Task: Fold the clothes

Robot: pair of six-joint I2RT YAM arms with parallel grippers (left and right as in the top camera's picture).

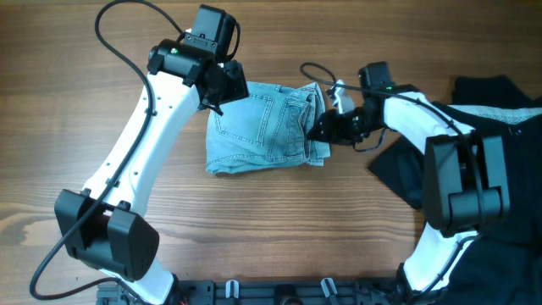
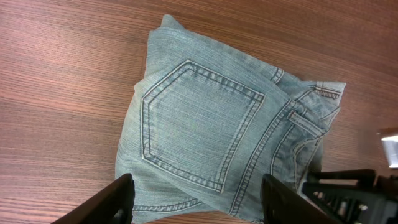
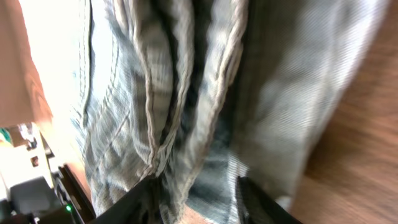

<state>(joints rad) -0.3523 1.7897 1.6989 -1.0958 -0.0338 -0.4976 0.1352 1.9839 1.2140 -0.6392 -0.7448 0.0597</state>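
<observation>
Shorts (image 1: 264,127) folded on wood-grain table (image 1: 59,110); black garment (image 1: 489,90) near

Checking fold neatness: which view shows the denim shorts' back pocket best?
Left wrist: the denim shorts fill the frame, and the back pocket is whole with sharp stitching. Overhead shows the pocket only small. Right wrist shows only blurred, bunched denim up close; no pocket discernible.
</observation>
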